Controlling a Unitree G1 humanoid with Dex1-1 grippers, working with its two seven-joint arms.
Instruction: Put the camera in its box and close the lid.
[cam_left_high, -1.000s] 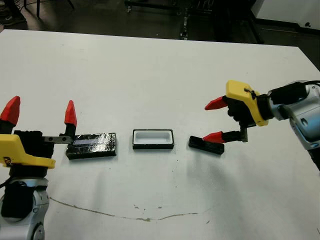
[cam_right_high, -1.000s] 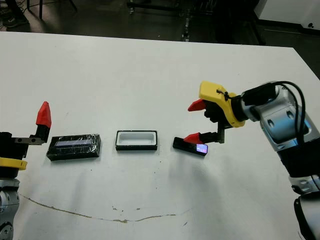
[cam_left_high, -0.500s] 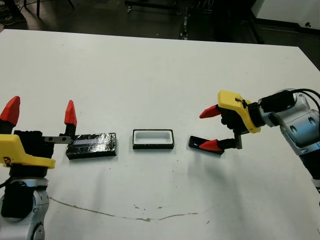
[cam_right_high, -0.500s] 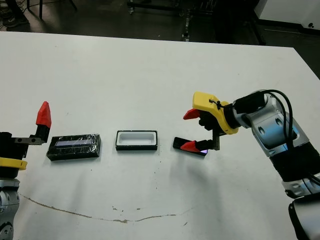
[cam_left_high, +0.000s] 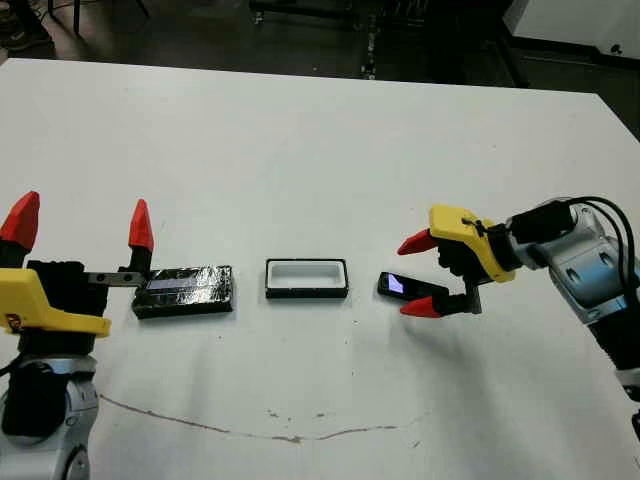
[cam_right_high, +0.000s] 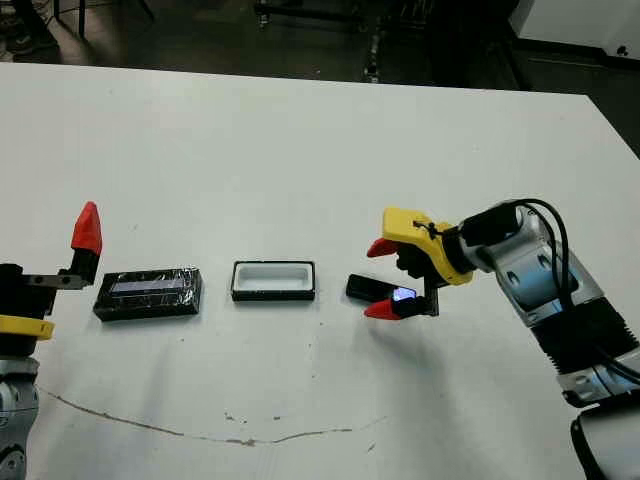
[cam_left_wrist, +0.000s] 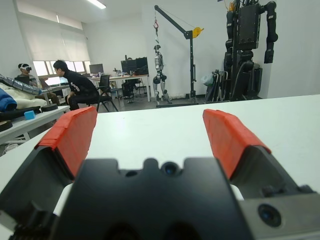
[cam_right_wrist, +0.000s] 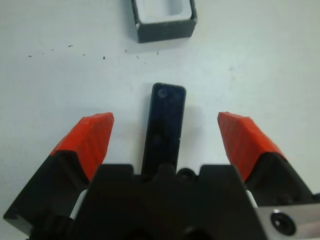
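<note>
Right gripper spread wide astride the camera.
The camera lies flat, long axis in line with the empty box just beside it; lid farther left, by the open left gripper.

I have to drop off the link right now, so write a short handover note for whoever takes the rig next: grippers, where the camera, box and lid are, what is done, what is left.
Right gripper: open, straddling the camera, one finger on each side, nothing gripped.
Left gripper: open, empty, just left of the lid.
The camera lies flat on the table, right of the box.
The box sits mid-table, open and empty, white lining showing.
The lid lies flat on the table, left of the box.
Done: right gripper lined up on the camera.
Left: close on the camera, lift it, put it in the box, then fit the lid.
</note>
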